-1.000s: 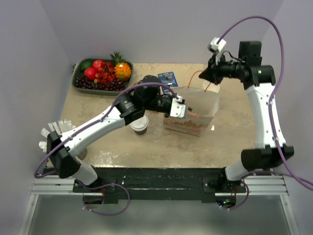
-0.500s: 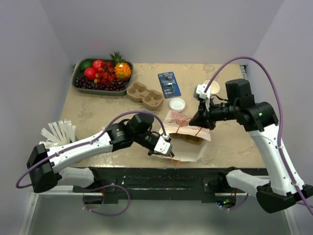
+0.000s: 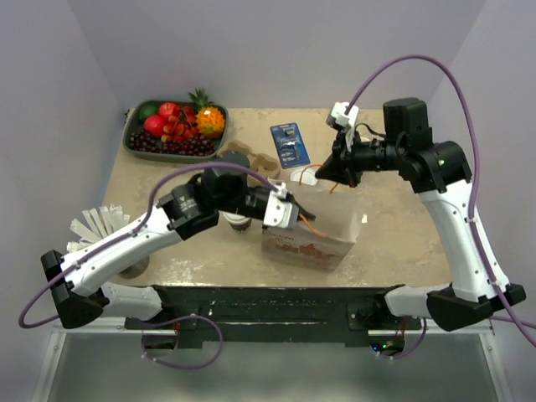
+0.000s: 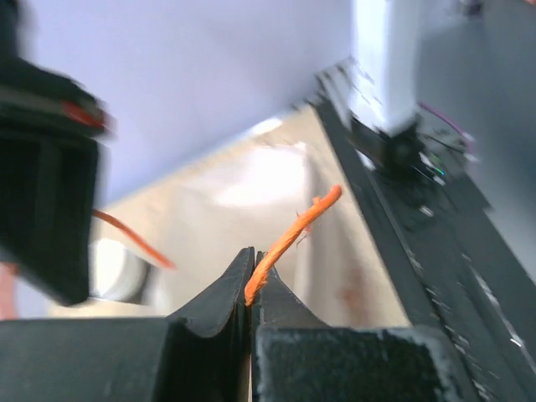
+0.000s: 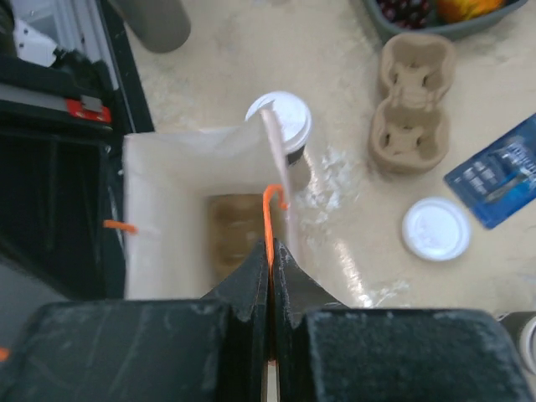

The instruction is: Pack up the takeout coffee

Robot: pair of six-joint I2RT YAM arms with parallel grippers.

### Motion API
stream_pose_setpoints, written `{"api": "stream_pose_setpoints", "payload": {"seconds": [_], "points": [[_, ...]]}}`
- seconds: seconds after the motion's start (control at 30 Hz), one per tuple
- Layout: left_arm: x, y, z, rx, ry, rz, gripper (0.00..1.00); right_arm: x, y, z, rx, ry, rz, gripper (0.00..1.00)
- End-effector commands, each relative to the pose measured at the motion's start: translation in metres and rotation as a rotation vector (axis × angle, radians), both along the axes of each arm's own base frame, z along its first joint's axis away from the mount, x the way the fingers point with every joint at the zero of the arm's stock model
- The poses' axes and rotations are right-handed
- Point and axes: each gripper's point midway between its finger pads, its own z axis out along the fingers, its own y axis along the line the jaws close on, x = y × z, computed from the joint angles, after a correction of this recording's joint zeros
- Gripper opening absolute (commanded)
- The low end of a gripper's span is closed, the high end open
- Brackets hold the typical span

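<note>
Left gripper (image 4: 251, 270): jaws pinched together on an orange handle cord (image 4: 293, 228), whose end sticks out past the tips.
Right gripper (image 5: 270, 251): also closed, nipping the second orange cord (image 5: 270, 209) at the top of its loop.
Between the grippers: the white paper bag (image 5: 167, 219), its mouth pulled open, one handle held on each side.
Takeout coffee (image 5: 280, 117): upright on the table with its white lid on. It is outside the bag, on the left arm's side, so it is not packed yet.
Further out from the right gripper: a pulp cup carrier (image 5: 414, 92), a loose white lid (image 5: 434, 228) and a blue packet (image 5: 498, 172).
Step in hand: holding the bag open. My advice is to pull both cords evenly so the mouth stays square. The bag should stand firmly on its base before either arm lets go to fetch the cup, or the wall may sag.
Right wrist view only: the bag's interior, with a brown patch at the bottom that I cannot identify.
Overhead view: the cup sits mostly hidden under the left forearm (image 3: 180, 219).
Left wrist view only: blurred; only the pinch on the cord is clear.
</note>
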Motion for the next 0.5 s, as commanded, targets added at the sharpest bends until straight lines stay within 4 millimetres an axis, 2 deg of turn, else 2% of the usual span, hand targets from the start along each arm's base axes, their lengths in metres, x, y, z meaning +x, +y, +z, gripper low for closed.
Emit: {"api": "stream_pose_setpoints", "payload": {"seconds": [0.0, 0.03, 0.07, 0.1, 0.13, 0.17, 0.23, 0.3, 0.47], "points": [[0.017, -0.002, 0.068, -0.098, 0.009, 0.044, 0.0, 0.024, 0.0, 0.052, 0.063, -0.116, -0.088, 0.0], [0.018, 0.0, 0.09, -0.132, -0.012, 0.055, 0.0, 0.027, -0.001, 0.059, 0.073, -0.127, -0.096, 0.0], [0.019, 0.001, 0.099, -0.143, -0.013, 0.063, 0.0, 0.026, -0.001, 0.078, 0.098, -0.16, -0.103, 0.0], [0.021, 0.001, 0.107, -0.155, -0.015, 0.071, 0.0, 0.029, 0.0, 0.08, 0.099, -0.149, -0.104, 0.0], [0.021, 0.004, 0.127, -0.189, -0.032, 0.081, 0.0, 0.03, 0.001, 0.087, 0.108, -0.159, -0.106, 0.0], [0.02, 0.005, 0.133, -0.197, -0.031, 0.082, 0.0, 0.028, 0.0, 0.1, 0.127, -0.187, -0.114, 0.0], [0.018, 0.007, 0.153, -0.226, -0.03, 0.087, 0.0, 0.029, -0.001, 0.109, 0.139, -0.214, -0.125, 0.0], [0.017, 0.008, 0.164, -0.236, -0.037, 0.085, 0.0, 0.031, -0.004, 0.117, 0.142, -0.245, -0.147, 0.0], [0.022, 0.008, 0.176, -0.252, -0.064, 0.109, 0.0, 0.03, -0.007, 0.135, 0.157, -0.304, -0.158, 0.0]]}}
